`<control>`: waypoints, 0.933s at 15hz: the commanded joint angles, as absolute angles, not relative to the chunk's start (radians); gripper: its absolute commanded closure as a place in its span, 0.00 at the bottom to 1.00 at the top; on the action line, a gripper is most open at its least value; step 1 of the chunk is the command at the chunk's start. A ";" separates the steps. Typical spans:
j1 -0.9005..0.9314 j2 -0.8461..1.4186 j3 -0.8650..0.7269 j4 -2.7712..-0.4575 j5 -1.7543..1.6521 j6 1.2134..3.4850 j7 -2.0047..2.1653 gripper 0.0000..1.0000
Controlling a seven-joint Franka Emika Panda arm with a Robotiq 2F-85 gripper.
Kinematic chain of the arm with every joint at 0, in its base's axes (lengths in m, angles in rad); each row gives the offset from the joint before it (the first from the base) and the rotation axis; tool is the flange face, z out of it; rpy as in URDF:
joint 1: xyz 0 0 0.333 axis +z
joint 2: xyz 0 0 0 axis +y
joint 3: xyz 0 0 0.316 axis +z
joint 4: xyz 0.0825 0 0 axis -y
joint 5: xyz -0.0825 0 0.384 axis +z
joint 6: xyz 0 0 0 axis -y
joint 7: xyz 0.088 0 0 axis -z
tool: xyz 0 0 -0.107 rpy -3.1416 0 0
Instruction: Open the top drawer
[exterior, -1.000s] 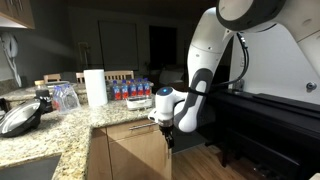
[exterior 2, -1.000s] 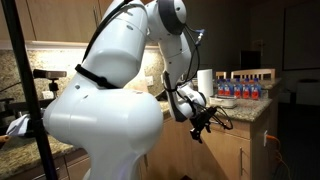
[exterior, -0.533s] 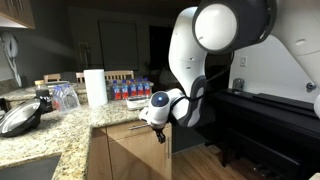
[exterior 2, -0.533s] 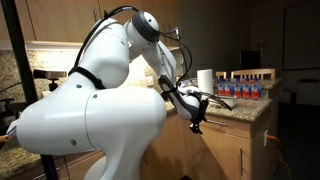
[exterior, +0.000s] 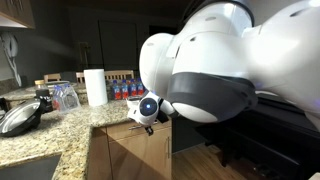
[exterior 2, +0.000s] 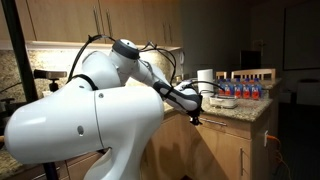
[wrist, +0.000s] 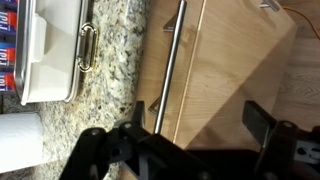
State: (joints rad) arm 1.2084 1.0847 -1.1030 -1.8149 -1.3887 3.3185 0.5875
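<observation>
The top drawer (wrist: 235, 70) is seen shut, set directly beneath the edge of the granite countertop (wrist: 115, 60), with its silver bar handle (wrist: 170, 60) running along the front. The gripper (wrist: 178, 138) is held wide open with nothing gripped, and one end of the bar lies roughly between the jaws. For a clean pull, the jaws should probably be centred along the bar, closed around it, and drawn straight outward to avoid binding. The arm (exterior: 200, 80) is folded low beside the counter, wrist angled toward the drawer front.
</observation>
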 commanded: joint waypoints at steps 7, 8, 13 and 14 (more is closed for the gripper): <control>1.204 1.163 -1.126 -1.757 -1.373 3.311 0.614 0.00; 1.194 1.174 -1.117 -1.746 -1.375 3.313 0.607 0.00; 1.162 1.308 -1.120 -1.633 -1.373 3.335 0.617 0.00; 1.152 1.320 -1.112 -1.628 -1.375 3.342 0.614 0.00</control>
